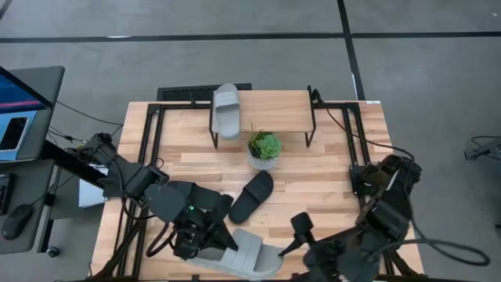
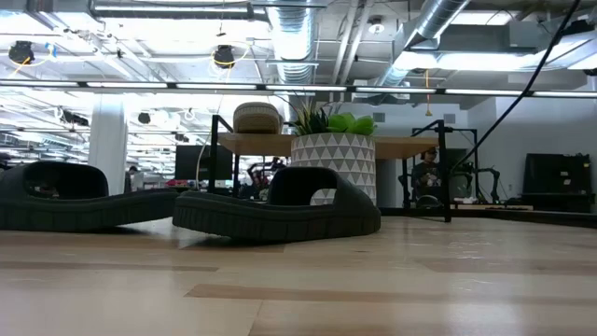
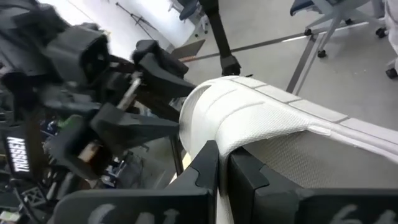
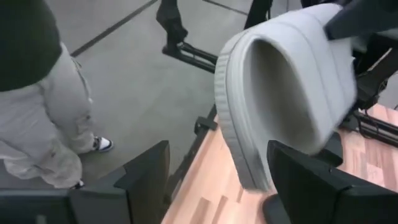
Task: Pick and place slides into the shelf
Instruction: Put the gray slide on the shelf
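Note:
One light grey slide is over the table's near edge, with my left gripper shut on it. My right gripper is open, its fingers on either side of that slide's free end; whether they touch it I cannot tell. A black slide lies sole-down mid-table, near a potted plant. Another grey slide lies on the shelf's plank top. The low view shows a further dark slide on the table at the picture's left. My left gripper holds the grey slide by the edge of its wide strap, pinched between the two fingers. The slide stretches away from the fingers toward my right gripper. It is lifted clear of the table.
The plant stands just in front of the shelf, between it and the black slide. The shelf sits at the far edge on thin black legs. A person's legs show on the floor beyond the table's edge. A desk with a monitor stands left of the table.

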